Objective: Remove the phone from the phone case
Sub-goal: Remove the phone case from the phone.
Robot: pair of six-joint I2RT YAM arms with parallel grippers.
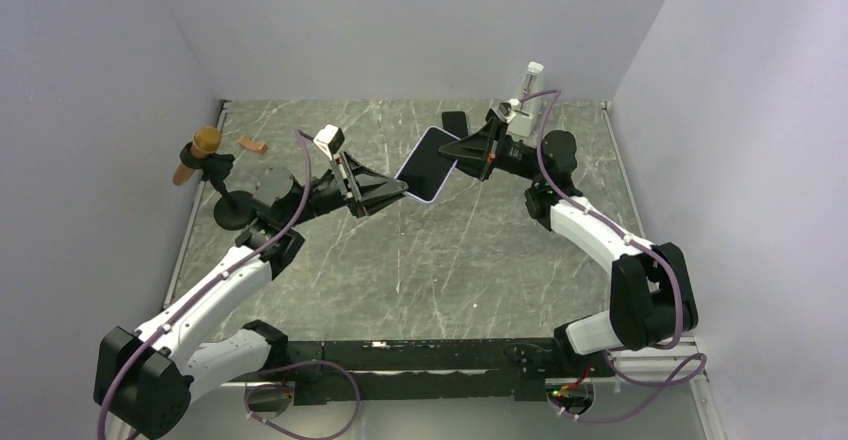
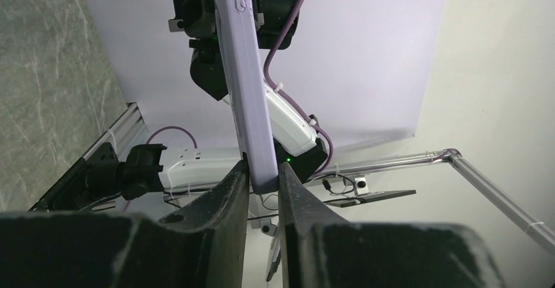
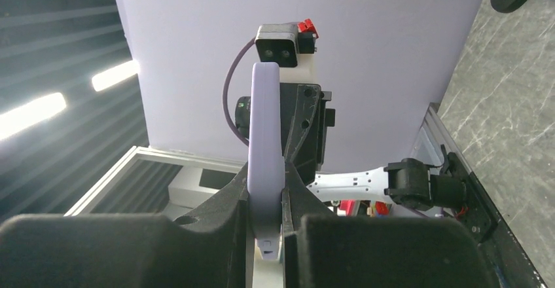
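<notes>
— While I clamp the phone case (image 2: 249, 85) at both ends, left pincer (image 1: 403, 192) closed on its seven o'clock end and right pincer (image 1: 459, 156) on the one o'clock end, it hangs above the table (image 1: 400, 280).
— Which step?
— Prying, I judge. Next, one side must peel the rim while the other holds the phone (image 1: 428, 163).
— Anything unclear?
— Whether the phone sits loose; both wrist views show it edge-on.

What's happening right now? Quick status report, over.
Left end effector shut on phone case, one end. Right end effector shut on the opposite end. Case held in the air between them, dark face up. Nothing blocking it.
</notes>
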